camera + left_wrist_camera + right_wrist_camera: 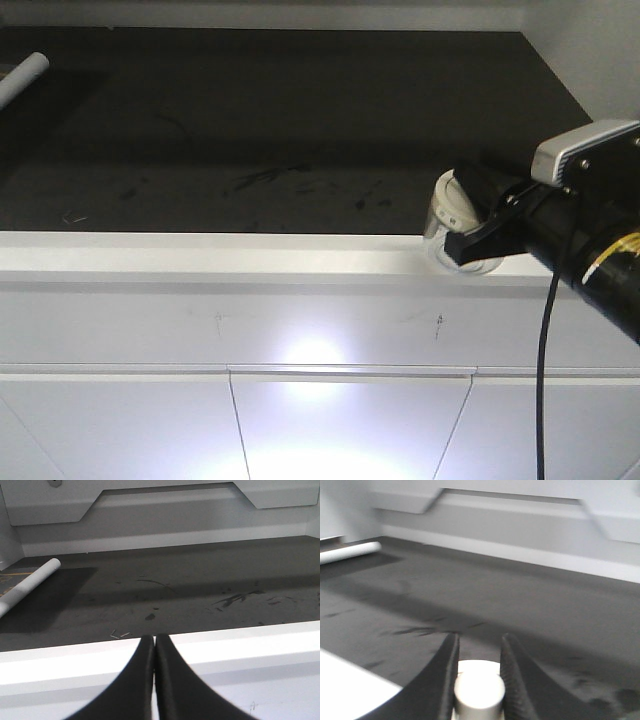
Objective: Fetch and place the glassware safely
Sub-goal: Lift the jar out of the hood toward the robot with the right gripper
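right gripper (pixel 478 650) is clamped on the knob of the glass jar (pixel 450 205) at the front right edge of the dark worktop (pixel 300 130), so you want it level and slow over the white ledge (pixel 200 250).

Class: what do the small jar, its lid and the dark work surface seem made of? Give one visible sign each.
Jar: clear glass, apparently; see-through wall. Lid: smooth cream-white, perhaps plastic or ceramic. Work surface: dark matte sheet, scuffed; material unclear.
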Robot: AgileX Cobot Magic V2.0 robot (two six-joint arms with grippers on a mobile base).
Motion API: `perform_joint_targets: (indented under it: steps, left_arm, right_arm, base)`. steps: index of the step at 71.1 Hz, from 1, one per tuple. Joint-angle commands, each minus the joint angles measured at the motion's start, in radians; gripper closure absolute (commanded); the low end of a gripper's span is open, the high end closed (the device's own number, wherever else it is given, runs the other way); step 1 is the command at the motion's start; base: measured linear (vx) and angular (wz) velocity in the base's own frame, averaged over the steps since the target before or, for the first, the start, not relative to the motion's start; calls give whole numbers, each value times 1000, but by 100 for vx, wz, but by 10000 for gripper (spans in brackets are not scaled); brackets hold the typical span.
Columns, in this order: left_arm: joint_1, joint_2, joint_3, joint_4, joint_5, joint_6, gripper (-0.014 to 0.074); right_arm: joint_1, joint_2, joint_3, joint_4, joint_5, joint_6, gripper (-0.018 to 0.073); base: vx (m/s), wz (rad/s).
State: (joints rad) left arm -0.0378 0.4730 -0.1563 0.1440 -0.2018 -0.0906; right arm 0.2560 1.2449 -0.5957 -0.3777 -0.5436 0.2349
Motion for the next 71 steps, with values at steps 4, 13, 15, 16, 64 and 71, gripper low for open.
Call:
perform_joint_targets:
  steps: [4,13,15,16,64,71]
  left_arm:
    - [3,1,-26,-7,-72,-9,603]
    - [3,1,-26,-7,-72,-9,603]
    - [3,1,-26,-7,-72,-9,603]
    - [3,1,-26,-7,-72,-9,603]
    - [3,1,-26,-7,-72,-9,603]
    - [3,1,-26,-7,-72,-9,603]
  right_arm:
    - [100,-72,28,3,-104,-1,563]
    - [183,-91,66,4,-105,-1,563]
    - [200,-94,73,4,-105,-1,563]
    - [208,-95,78,4,-105,-1,563]
    - [547,-100,96,3,-127,-1,563]
    - [547,-100,96,3,-128,-1,563]
  base:
    - [0,0]
    - [0,0]
    - [0,0]
    - [0,0]
    - [0,0]
    - [0,0]
